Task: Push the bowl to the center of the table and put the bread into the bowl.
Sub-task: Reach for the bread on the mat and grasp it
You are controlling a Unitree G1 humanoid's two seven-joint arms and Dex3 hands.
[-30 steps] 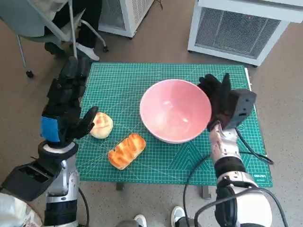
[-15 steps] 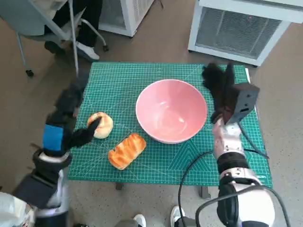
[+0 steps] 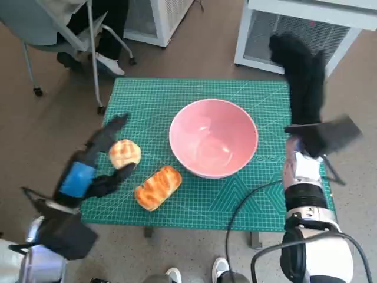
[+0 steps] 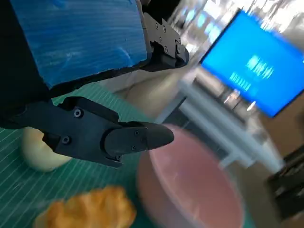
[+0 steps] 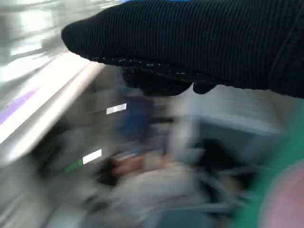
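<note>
Bowl (image 3: 213, 138), pink and empty, sits upright on the green mat (image 3: 153, 100) that covers the desk, roughly at the mat's middle, so the push appears done and the loading remains. Two pieces of bread lie to its left: a round bun (image 3: 125, 154) and a long loaf (image 3: 157, 187), the loaf just beside the bowl's rim, the bun a little farther out. The left hand (image 3: 94, 165) is raised above the table near the bun, fingers (image 4: 135, 137) spread and holding nothing; it brackets the bun on the side away from the bowl, which suggests a grasp is being set up. The right hand (image 3: 301, 73) is raised well clear of the bowl, above the mat's far right corner, gloved fingers extended together and empty, presumably out of the left arm's way.
</note>
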